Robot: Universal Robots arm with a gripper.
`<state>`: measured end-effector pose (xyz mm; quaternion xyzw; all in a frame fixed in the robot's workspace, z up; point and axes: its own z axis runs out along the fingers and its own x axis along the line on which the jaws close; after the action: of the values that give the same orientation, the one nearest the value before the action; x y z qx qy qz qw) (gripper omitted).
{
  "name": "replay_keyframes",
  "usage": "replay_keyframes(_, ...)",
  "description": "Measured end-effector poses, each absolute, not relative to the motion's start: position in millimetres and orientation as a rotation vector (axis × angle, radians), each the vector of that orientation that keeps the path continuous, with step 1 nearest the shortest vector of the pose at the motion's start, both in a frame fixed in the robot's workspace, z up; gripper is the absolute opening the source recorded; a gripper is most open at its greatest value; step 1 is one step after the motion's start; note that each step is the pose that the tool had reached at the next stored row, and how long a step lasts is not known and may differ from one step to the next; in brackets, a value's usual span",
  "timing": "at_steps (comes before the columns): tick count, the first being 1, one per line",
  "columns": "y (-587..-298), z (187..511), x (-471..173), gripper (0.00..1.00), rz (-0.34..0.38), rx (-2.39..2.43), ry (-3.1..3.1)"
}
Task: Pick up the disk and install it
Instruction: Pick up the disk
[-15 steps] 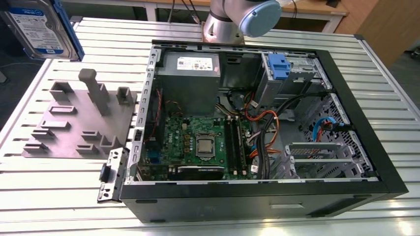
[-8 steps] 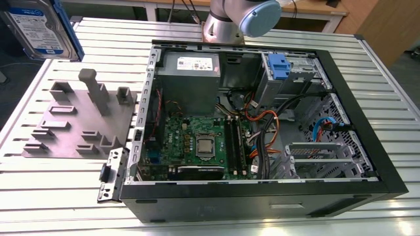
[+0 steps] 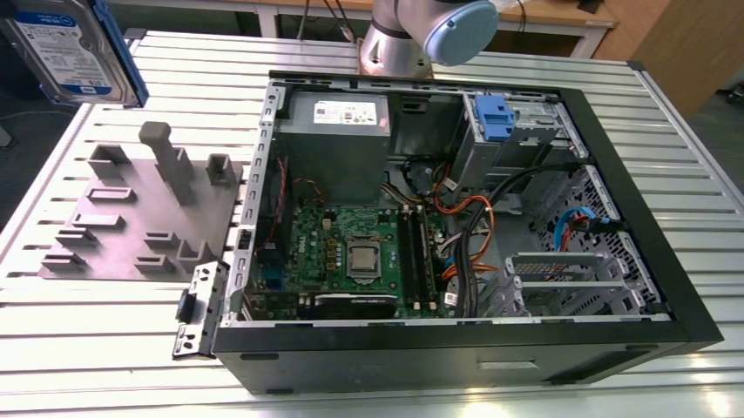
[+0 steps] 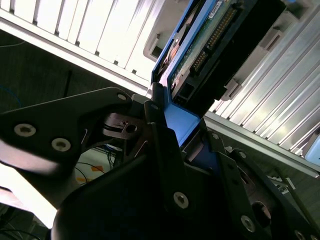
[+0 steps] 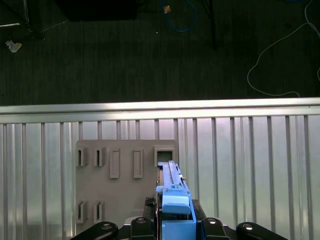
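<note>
We are past the pick-up. The tool (image 4: 182, 129) is clamping the blue carrier frame of the disk (image 3: 72, 48), which is hanging clear of the worktop (image 3: 139, 348) at the exterior view's far left, above the grey fixture plate (image 3: 128, 218). Installation is not yet done. We are judging that it calls for aligning the disk squarely with the drive bay (image 3: 517, 131) at the far right of the open computer case (image 3: 698, 313). Room is lying open above the worktop. Inside the case, the bay walls, the blue latch (image 3: 494, 113) and loose cables (image 3: 465, 213) are crowding the approach.
</note>
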<state>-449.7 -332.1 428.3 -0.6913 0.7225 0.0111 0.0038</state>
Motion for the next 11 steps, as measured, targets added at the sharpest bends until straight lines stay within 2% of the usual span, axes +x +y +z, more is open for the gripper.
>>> replay_keyframes(11,-332.1,437.0,-449.7,0.37,0.035,-2.167,2.264)
